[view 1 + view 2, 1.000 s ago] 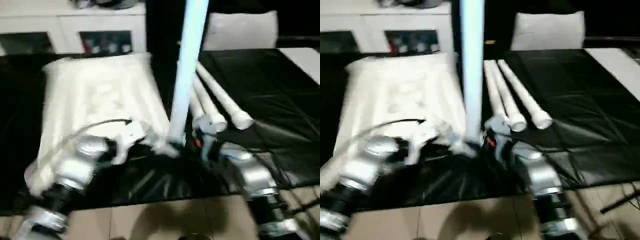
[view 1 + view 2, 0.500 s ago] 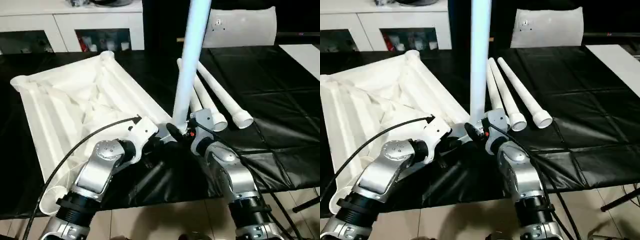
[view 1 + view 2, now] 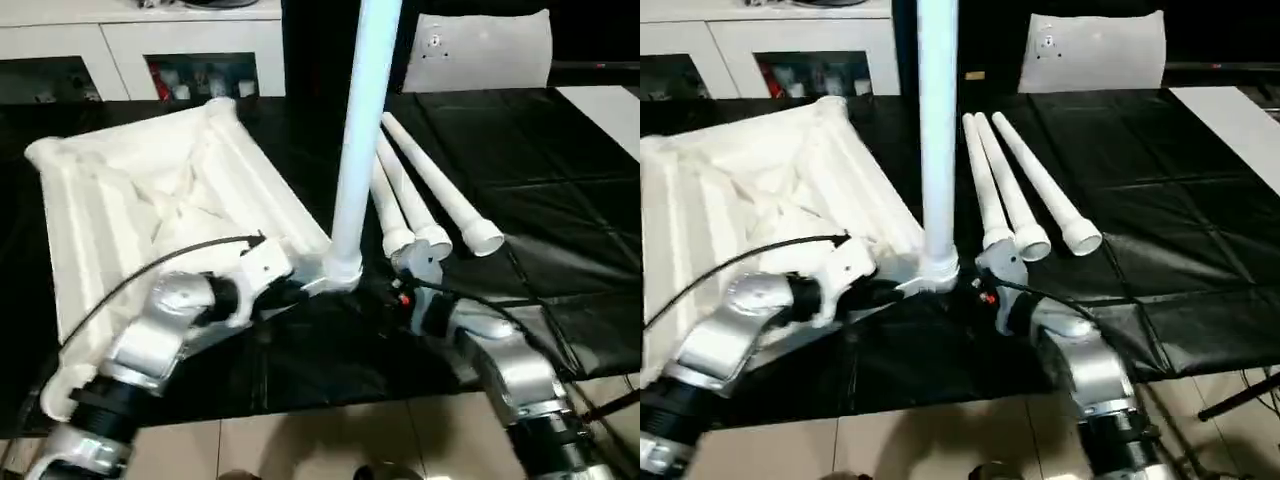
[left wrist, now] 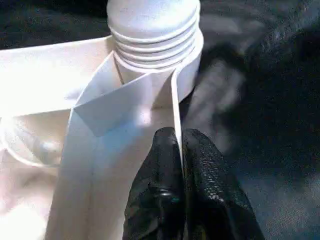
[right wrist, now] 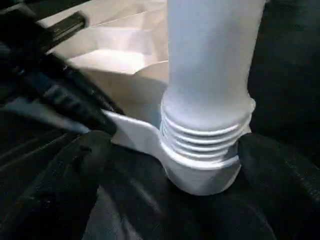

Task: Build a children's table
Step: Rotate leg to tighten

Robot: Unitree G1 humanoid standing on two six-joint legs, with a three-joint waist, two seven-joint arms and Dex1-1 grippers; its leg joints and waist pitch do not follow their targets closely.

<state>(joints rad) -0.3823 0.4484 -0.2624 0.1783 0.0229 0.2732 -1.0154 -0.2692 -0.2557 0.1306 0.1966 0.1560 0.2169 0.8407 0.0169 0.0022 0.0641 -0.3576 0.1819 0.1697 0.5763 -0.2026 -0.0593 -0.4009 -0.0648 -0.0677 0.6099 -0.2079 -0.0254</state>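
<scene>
The children's table top point(image 3: 150, 190) lies upside down on the black sheet, ribs facing up. One white leg point(image 3: 360, 130) stands upright in the near corner socket point(image 5: 200, 175), several turns of its thread point(image 5: 205, 135) still above the socket. My left gripper point(image 4: 178, 135) is shut on the thin rim of the top just beside that socket. A little to the right of the leg's foot, my right gripper point(image 3: 392, 290) is open and off the leg, holding nothing. Three more legs point(image 3: 440, 200) lie side by side on the sheet to the right.
The black sheet point(image 3: 560, 180) covers the work surface, and pale floor tiles point(image 3: 300, 440) run along its near edge. A white cabinet with glass doors point(image 3: 150, 50) and a white panel point(image 3: 480, 50) stand at the back. A black cable point(image 3: 150, 275) arcs over my left forearm.
My right gripper has let go of the leg's foot and drawn back to the right. The leg stays upright in its socket. The left gripper keeps its grip on the rim.
</scene>
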